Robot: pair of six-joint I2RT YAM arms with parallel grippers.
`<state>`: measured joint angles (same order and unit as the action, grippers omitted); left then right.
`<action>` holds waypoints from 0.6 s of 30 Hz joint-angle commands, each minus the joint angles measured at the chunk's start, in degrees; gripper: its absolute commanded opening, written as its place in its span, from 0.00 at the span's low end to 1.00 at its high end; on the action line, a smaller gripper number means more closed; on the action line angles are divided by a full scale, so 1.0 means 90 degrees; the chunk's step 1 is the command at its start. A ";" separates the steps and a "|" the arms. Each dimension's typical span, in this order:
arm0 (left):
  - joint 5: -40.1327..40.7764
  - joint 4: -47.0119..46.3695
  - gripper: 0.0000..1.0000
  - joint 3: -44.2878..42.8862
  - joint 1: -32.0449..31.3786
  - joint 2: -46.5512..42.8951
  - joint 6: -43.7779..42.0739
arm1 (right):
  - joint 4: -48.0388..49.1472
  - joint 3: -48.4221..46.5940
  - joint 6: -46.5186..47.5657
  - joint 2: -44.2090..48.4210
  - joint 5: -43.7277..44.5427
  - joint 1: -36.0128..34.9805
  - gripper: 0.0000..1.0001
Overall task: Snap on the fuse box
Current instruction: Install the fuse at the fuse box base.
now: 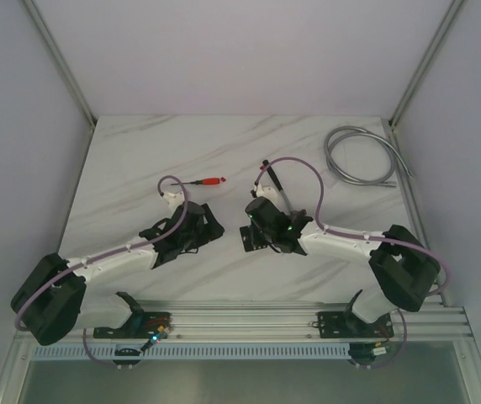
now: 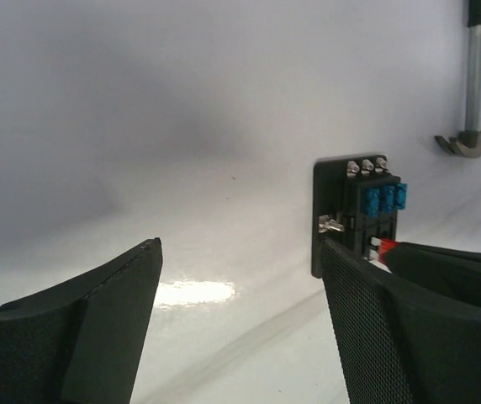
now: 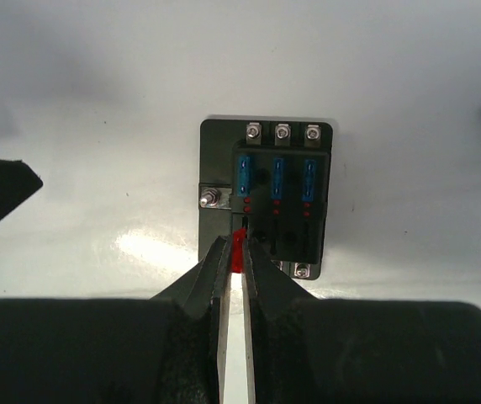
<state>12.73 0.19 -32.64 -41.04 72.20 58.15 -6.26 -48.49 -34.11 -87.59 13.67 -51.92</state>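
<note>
The fuse box (image 1: 251, 239) is a small black block lying flat on the marble table between the two arms. It shows three blue fuses and three screws at one end (image 3: 295, 189). My right gripper (image 3: 238, 246) is shut on a small red fuse (image 3: 238, 251), whose tip sits at a slot on the box's near side. My left gripper (image 2: 240, 252) stands open and empty just left of the fuse box (image 2: 362, 210), its right finger close beside the box. In the top view the left gripper (image 1: 205, 225) and the right gripper (image 1: 259, 234) face each other across the box.
A red-handled tool (image 1: 212, 181) lies behind the left gripper. A thin black and metal tool (image 1: 276, 182) lies behind the box and shows as a metal rod with a hook (image 2: 474, 101). A coiled grey cable (image 1: 362, 156) sits at the back right.
</note>
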 commanded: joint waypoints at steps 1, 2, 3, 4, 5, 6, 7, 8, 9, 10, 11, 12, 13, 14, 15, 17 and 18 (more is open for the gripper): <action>0.0218 0.0296 0.86 0.0077 0.0167 -0.0121 -0.0244 | -0.0108 -0.0087 -0.0011 0.0201 0.0323 -0.0046 0.00; 0.0225 0.0309 0.87 0.0077 0.0190 -0.0129 -0.0254 | -0.0092 -0.0083 -0.0001 0.0208 0.0318 -0.0046 0.00; 0.0233 0.0320 0.88 0.0083 0.0212 -0.0139 -0.0264 | -0.0079 -0.0081 0.0009 0.0211 0.0319 -0.0046 0.00; 0.0243 0.0333 0.89 0.0092 0.0234 -0.0144 -0.0269 | -0.0061 -0.0081 0.0015 0.0212 0.0317 -0.0043 0.00; 0.0248 0.0340 0.90 0.0099 0.0240 -0.0151 -0.0270 | -0.0057 -0.0081 0.0020 0.0204 0.0324 -0.0050 0.00; 0.0254 0.0345 0.91 0.0101 0.0250 -0.0160 -0.0276 | -0.0048 -0.0081 0.0026 0.0189 0.0326 -0.0051 0.00; 0.0250 0.0355 0.92 0.0110 0.0260 -0.0161 -0.0279 | -0.0038 -0.0081 0.0036 0.0167 0.0324 -0.0051 0.00; 0.0255 0.0364 0.93 0.0116 0.0270 -0.0169 -0.0279 | -0.0020 -0.0074 0.0047 0.0147 0.0302 -0.0050 0.00; 0.0252 0.0372 0.93 0.0119 0.0272 -0.0171 -0.0281 | 0.0001 -0.0072 0.0053 0.0122 0.0282 -0.0047 0.00; 0.0250 0.0377 0.94 0.0121 0.0281 -0.0176 -0.0280 | 0.0017 -0.0063 0.0060 0.0102 0.0258 -0.0050 0.00; 0.0253 0.0379 0.95 0.0126 0.0281 -0.0180 -0.0280 | 0.0035 -0.0059 0.0068 0.0082 0.0242 -0.0050 0.00; 0.0251 0.0388 0.95 0.0127 0.0287 -0.0189 -0.0273 | 0.0059 -0.0053 0.0075 0.0059 0.0222 -0.0043 0.00; 0.0255 0.0392 0.96 0.0130 0.0291 -0.0195 -0.0279 | 0.0074 -0.0052 0.0086 0.0035 0.0204 -0.0048 0.00; 0.0259 0.0397 0.97 0.0136 0.0292 -0.0200 -0.0279 | 0.0085 -0.0052 0.0092 0.0014 0.0187 -0.0051 0.00; 0.0272 0.0398 0.97 0.0140 0.0292 -0.0203 -0.0280 | 0.0103 -0.0057 0.0099 -0.0009 0.0176 -0.0051 0.00; 0.0275 0.0407 0.98 0.0141 0.0299 -0.0210 -0.0279 | 0.0130 -0.0069 0.0117 -0.0033 0.0154 -0.0051 0.00; 0.0282 0.0416 0.98 0.0141 0.0301 -0.0215 -0.0279 | 0.0148 -0.0071 0.0134 -0.0033 0.0143 -0.0043 0.00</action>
<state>14.04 2.72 -32.05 -38.70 71.33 56.42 -6.24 -48.49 -33.78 -87.07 14.39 -51.99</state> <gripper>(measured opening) 0.976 0.140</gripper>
